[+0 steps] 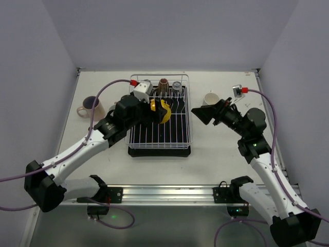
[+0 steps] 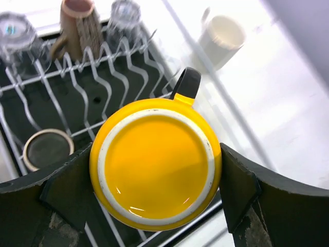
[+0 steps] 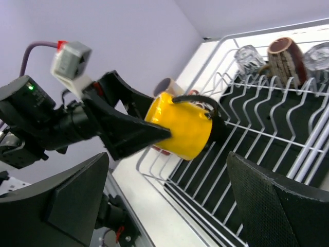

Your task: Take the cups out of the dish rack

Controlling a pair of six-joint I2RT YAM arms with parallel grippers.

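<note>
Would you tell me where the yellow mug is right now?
In the top view, the yellow mug is clamped in the left gripper over the middle of the rack, nearer than the brown cup.

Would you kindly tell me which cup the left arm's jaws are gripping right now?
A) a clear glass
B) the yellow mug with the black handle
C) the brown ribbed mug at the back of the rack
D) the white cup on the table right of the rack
B: in the left wrist view the left gripper has a jaw pressed against each side of the yellow mug, held above the dish rack.
</note>
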